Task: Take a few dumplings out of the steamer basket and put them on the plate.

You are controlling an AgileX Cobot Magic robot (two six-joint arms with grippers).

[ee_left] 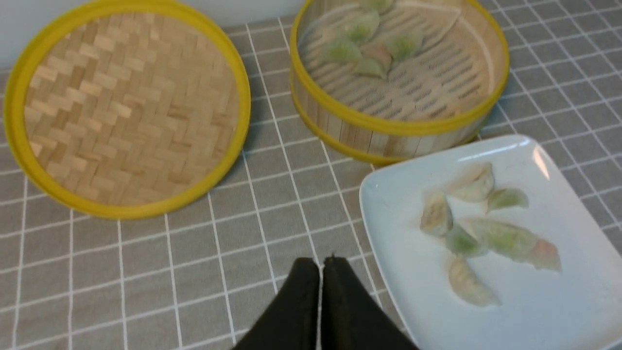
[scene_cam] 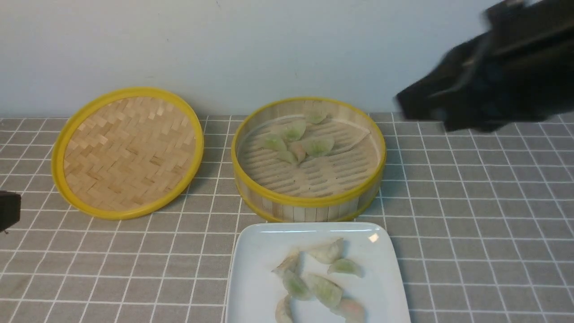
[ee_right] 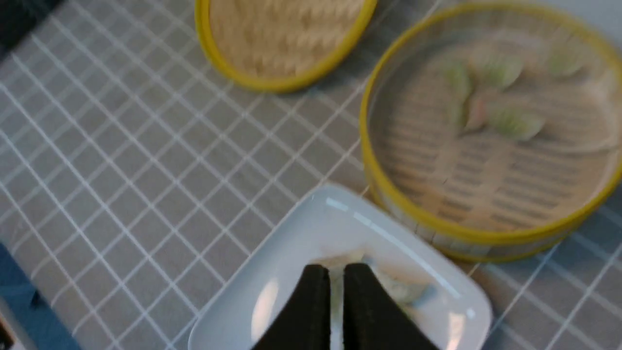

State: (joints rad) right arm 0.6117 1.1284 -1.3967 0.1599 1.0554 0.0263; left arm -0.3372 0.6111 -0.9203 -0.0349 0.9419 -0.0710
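1. Grey cloth with a white grid (scene_cam: 471, 224): covers the table and carries all items.
2. Flat woven bamboo lid with yellow rim (scene_cam: 128, 152): lies left of the basket, apart from it.
3. Round slatted bamboo steamer basket with yellow rims (scene_cam: 309, 200): stands at centre, by the wall, lid off.
4. Glossy white square plate (scene_cam: 255, 269): sits just in front of the basket.
5. Black right gripper (ee_right: 336, 267): fingers drawn together to a thin slit, nothing pinched. The front view shows its arm (scene_cam: 493, 80) only as a blur, raised to the right of the basket.
6. Black left gripper (ee_left: 321, 260): fingers pressed together, empty, over the cloth left of the plate.
7. Small translucent green-filled dumplings (scene_cam: 318, 146): five cluster at the basket's rear with one pinkish piece (scene_cam: 297, 150). Three more green ones (scene_cam: 325, 289) lie on the plate among whitish pieces (scene_cam: 329, 251).
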